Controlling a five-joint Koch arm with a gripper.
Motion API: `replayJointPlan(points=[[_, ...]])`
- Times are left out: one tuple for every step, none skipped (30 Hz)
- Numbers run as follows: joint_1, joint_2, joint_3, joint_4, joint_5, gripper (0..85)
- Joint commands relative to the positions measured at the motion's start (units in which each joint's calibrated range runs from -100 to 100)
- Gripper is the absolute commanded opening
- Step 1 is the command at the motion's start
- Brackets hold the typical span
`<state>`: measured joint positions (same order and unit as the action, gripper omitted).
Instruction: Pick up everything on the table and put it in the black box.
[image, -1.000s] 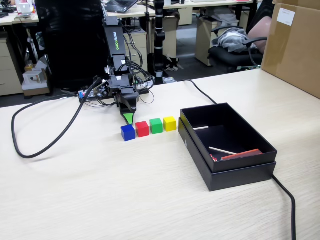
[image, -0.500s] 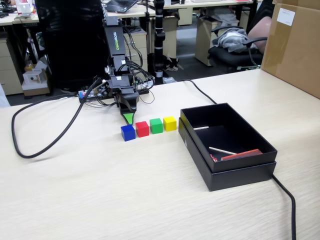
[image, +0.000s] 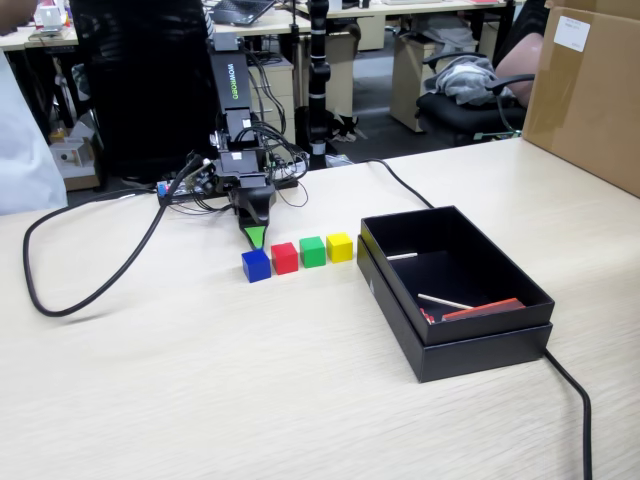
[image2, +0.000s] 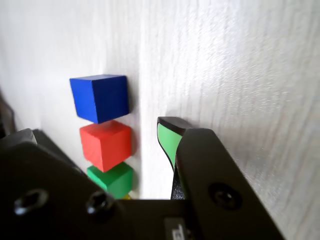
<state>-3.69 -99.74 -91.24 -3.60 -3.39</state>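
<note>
Blocks sit in a touching row on the bench (image: 250, 390): blue block (image: 256, 265), red block (image: 285, 257), green block (image: 313, 251), yellow block (image: 340, 246), with the black box (image: 480, 335) just beside the yellow end. We see the gripper (image: 256, 238) pointing down just behind the blue block, clear of it; its jaws are open. Pale wood grain covers the bench, a black cable (image: 70, 290) loops across it, and office chairs and desks fill the room behind.
</note>
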Motion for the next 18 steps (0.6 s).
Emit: replayJointPlan(points=[[-0.59,1.46,5.47,-11.82,-0.2,47.3],[-0.68,1.92,7.92,-14.67,-0.15,47.3],[-0.73,2.61,10.19,-17.0,-0.1,47.3],[-0.98,3.76,12.45,-18.9,-0.05,47.3],[-1.17,4.9,14.63,-20.03,-0.05,47.3],[-1.37,6.63,16.8,-20.63,-0.05,47.3],[-1.42,8.46,18.8,-20.63,-0.05,47.3],[-1.47,10.64,20.88,-20.63,-0.15,47.3],[-1.51,12.59,23.06,-21.5,-0.24,47.2],[-1.51,15.12,25.6,-23.14,-0.34,47.2],[-1.47,17.53,28.32,-24.95,-0.34,47.2],[-1.42,20.05,31.22,-26.42,-0.34,47.2],[-1.42,22.69,33.76,-27.29,-0.34,47.2],[-1.42,25.1,36.02,-27.98,-0.34,47.2],[-1.37,27.62,37.75,-28.15,-0.44,47.2],[-1.32,30.38,39.29,-28.24,-0.98,47.2],[-1.32,33.25,40.92,-28.93,-1.22,47.2],[-1.32,36.0,43.0,-30.4,-1.22,47.2]])
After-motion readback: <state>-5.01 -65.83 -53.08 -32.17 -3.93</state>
